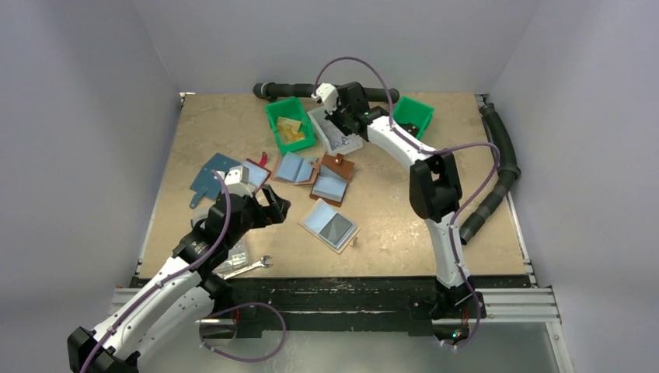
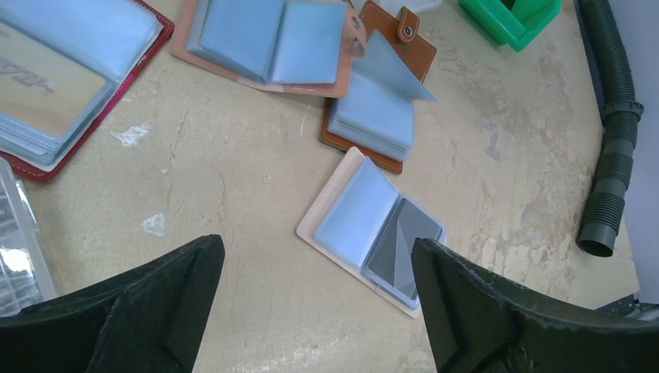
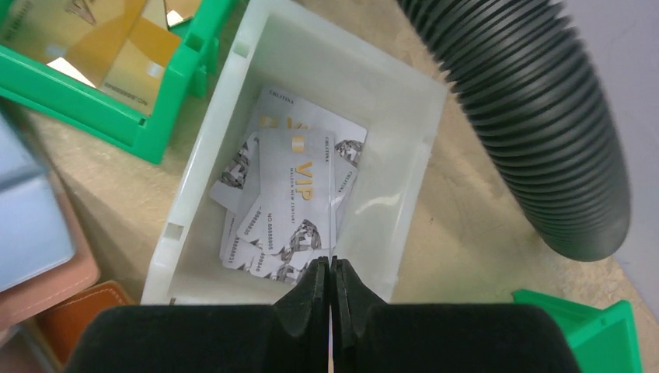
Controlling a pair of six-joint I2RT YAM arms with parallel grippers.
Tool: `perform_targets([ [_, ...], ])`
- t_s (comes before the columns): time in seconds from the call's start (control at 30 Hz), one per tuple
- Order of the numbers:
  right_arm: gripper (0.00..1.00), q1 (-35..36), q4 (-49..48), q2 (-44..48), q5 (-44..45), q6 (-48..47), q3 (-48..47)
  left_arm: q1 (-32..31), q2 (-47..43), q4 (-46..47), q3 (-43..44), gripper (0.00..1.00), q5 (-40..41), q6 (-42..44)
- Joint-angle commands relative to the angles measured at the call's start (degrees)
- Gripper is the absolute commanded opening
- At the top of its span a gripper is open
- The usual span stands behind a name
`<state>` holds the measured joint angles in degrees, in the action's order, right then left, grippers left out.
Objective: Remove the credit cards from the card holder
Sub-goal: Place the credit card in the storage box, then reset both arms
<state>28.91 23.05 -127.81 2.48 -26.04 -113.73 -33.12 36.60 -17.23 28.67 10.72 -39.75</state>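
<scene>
One credit card lies within the card holder (image 2: pixel 332 194).

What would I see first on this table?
The open card holder lying mid-table, showing a light blue empty sleeve and a dark grey card. At the far edge, the right pincer hangs shut above a white bin of VIP cards, while the left pincer gapes wide.
</scene>
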Motion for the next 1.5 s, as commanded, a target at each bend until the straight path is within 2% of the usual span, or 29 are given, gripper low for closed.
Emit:
perform_targets([
  [0.0, 0.14, 1.29, -4.63, -1.09, 6.67, 1.30, -0.09, 0.28, 0.11, -0.60, 3.84, 1.00, 2.19, 2.02],
  [0.07, 0.22, 1.79, -2.64, -1.96, 2.21, 2.19, -0.80, 0.27, 0.22, -0.81, 4.15, 1.00, 2.22, 1.89],
  [0.2, 0.33, 2.02, 3.32, 0.65, -15.66, 7.15, -0.69, 0.28, 0.04, -1.65, 5.27, 1.00, 2.21, 1.91],
  [0.27, 0.38, 1.88, 3.23, 3.46, -19.16, 8.90, 0.35, 0.28, -0.31, -1.62, 5.71, 1.00, 1.97, 1.80],
  [0.37, 0.39, 1.21, 4.91, 7.03, -21.19, 9.75, 1.36, 0.26, -0.62, -1.64, 6.36, 1.00, 0.91, 1.78],
  [0.43, 0.38, 0.08, 7.64, 10.21, -26.29, 9.68, 2.17, 0.22, -1.21, -1.82, 7.00, 1.00, -0.23, 1.62],
  [0.57, 0.38, -1.67, 17.62, 18.73, -39.27, 1.36, 5.04, 0.31, -3.48, -0.61, 7.57, 1.00, -3.50, 1.07],
  [0.67, 0.42, -3.80, 20.58, 27.89, -44.36, -3.22, 12.42, 0.25, -4.73, 0.17, 8.28, 1.00, -5.73, 0.43],
  [0.8, 0.62, -10.88, 15.71, 44.18, -47.19, -3.81, 26.49, 0.29, -4.01, -0.87, 11.46, 1.00, -7.08, 1.51],
  [0.93, 0.98, -22.12, 5.86, 63.35, -49.41, 1.38, 40.19, 0.33, -1.81, -4.36, 16.95, 1.00, -6.57, 3.33],
  [1.03, 0.99, -28.39, -0.64, 72.77, -47.39, 11.46, 45.24, 0.29, -0.10, -7.48, 22.26, 1.00, -4.41, 5.73],
  [1.13, 0.99, -36.75, -1.43, 76.00, -49.08, 21.82, 44.07, 0.30, 2.16, -11.85, 29.15, 1.00, -0.35, 9.02],
  [1.23, 0.99, -38.78, -1.01, 78.01, -45.49, 32.23, 41.02, 0.26, 4.33, -15.79, 35.17, 1.00, 2.30, 11.79],
  [1.47, 0.99, -39.14, 4.43, 80.06, -45.87, 32.38, 33.42, 0.28, 5.68, -17.35, 41.25, 1.00, 3.68, 13.43],
])
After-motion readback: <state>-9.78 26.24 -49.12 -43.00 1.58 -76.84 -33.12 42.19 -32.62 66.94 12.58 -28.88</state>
